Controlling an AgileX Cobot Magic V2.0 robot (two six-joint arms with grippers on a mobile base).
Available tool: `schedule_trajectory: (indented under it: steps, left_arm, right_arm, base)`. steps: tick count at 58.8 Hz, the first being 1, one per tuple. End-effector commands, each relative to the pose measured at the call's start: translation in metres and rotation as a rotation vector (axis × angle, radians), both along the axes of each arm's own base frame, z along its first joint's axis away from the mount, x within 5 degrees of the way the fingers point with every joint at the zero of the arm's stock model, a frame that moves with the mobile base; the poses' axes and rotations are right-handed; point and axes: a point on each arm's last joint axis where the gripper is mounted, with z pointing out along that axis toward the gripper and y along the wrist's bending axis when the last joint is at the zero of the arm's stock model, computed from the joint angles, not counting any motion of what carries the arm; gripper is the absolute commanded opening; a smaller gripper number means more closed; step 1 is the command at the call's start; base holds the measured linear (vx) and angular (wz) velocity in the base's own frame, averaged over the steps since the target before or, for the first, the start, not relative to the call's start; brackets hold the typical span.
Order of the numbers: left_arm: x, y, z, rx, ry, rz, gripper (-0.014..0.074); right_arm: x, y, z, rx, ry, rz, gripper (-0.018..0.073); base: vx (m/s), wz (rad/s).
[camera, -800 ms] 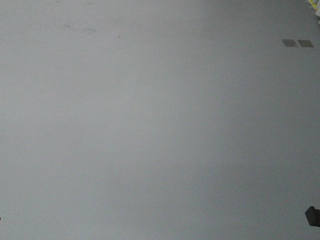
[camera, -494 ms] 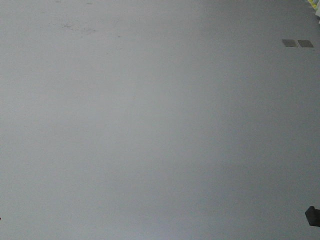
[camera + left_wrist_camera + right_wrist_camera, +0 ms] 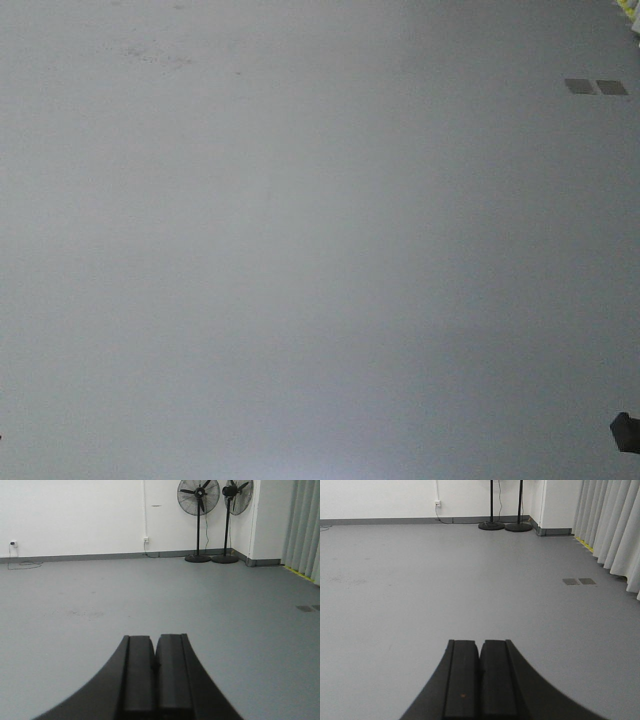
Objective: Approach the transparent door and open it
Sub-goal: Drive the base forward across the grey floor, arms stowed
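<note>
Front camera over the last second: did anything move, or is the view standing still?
Nothing visibly changed. The two dark floor plates sit at the same spot near the upper right edge of the front view, the dark part at the lower right corner has not shifted, and the bare grey floor fills the rest as before.

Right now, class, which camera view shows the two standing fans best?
The left wrist view: both standing fans show heads, poles and bases there. The right wrist view shows only their poles and bases; the front view shows just floor.
</note>
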Motion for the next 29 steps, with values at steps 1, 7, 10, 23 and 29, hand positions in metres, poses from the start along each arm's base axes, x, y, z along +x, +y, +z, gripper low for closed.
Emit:
schedule_trajectory:
  steps: [1, 7, 10, 23, 29]
  left_arm:
    - [0.0003, 0.0000, -0.0029, -0.017, -0.058, -0.001, -0.0006]
    - [0.0004, 0.0000, -0.0030, -0.017, -0.057, -0.001, -0.0006]
    - [0.0004, 0.0000, -0.0030, -0.017, -0.057, -0.001, -0.0006]
    - [0.0004, 0.0000, -0.0030, -0.017, -0.057, -0.001, -0.0006]
    - [0.0004, 0.0000, -0.0030, -0.017, -0.057, -0.001, -0.0006]
  right_arm:
    - [0.0005, 0.0003, 0.0048, -0.018, -0.089, 0.006, -0.0008]
    - [0.0005, 0.0003, 0.0048, -0.018, -0.089, 0.006, -0.0008]
    - [0.0005, 0.0003, 0.0048, -0.018, -0.089, 0.006, -0.0008]
    - [0.0004, 0.0003, 0.0048, -0.017, -0.088, 0.006, -0.0008]
    - [0.0004, 0.0003, 0.0048, -0.017, -0.088, 0.006, -0.0008]
  base:
    - [0.04, 0.01]
    - [0.05, 0.02]
    - [0.06, 0.02]
    - [0.10, 0.03]
    - [0.15, 0.07]
